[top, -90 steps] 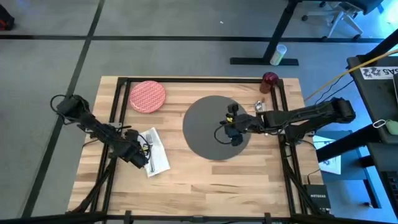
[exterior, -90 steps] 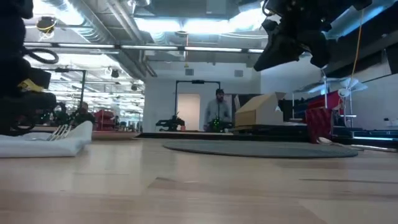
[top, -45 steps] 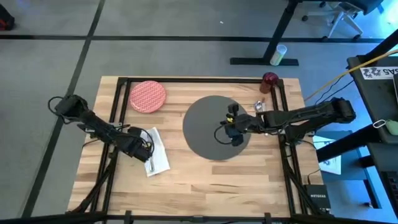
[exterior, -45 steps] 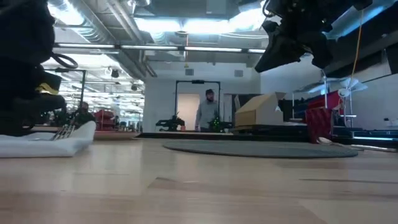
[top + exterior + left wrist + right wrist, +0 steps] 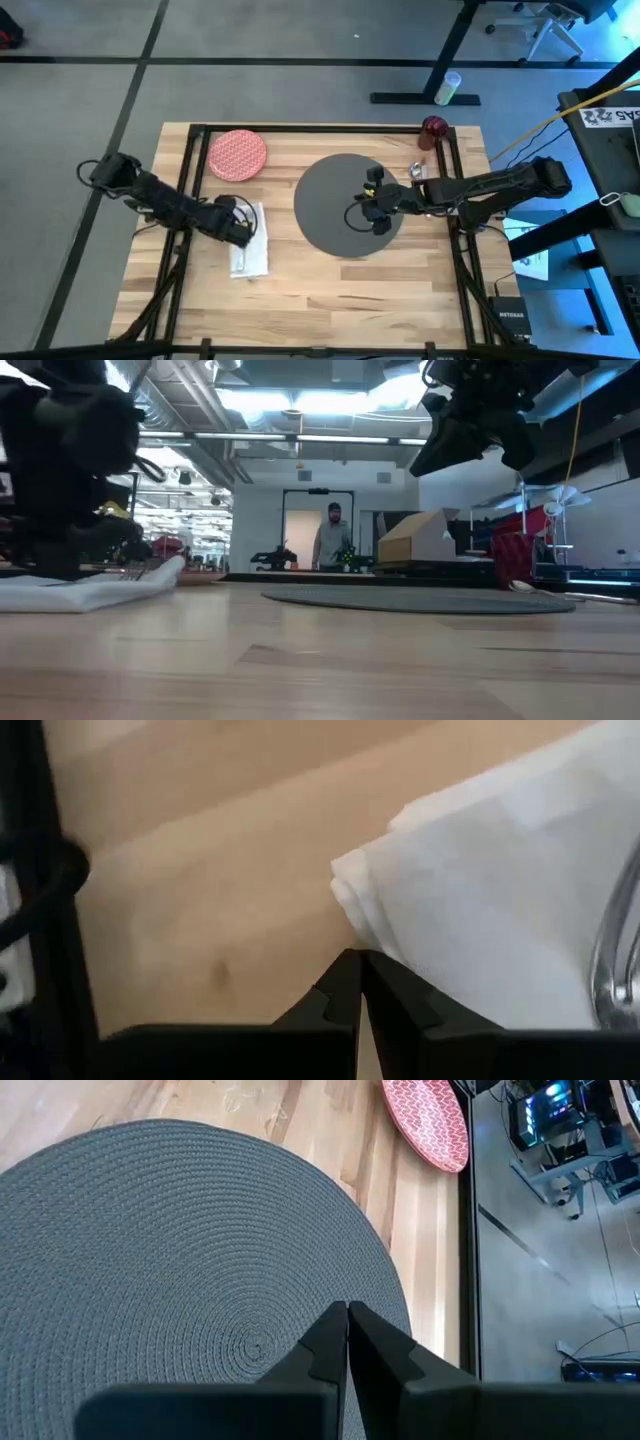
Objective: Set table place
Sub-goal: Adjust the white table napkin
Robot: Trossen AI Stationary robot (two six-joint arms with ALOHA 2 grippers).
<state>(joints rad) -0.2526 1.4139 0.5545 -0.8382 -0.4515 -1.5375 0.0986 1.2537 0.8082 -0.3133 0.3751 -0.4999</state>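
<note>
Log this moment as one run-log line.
left end effector: shut, at napkin edge | right end effector: shut, over mat | plate: unplaced

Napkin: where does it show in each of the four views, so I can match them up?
High view: napkin left of the mat, under the left gripper.
Low view: flat white fold at far left, mat to its right.
Left wrist view: fills the right side, just past the shut fingers.
Right wrist view: not in it; only mat and plate.
Shared landmark in all but the left wrist view: the mat.
</note>
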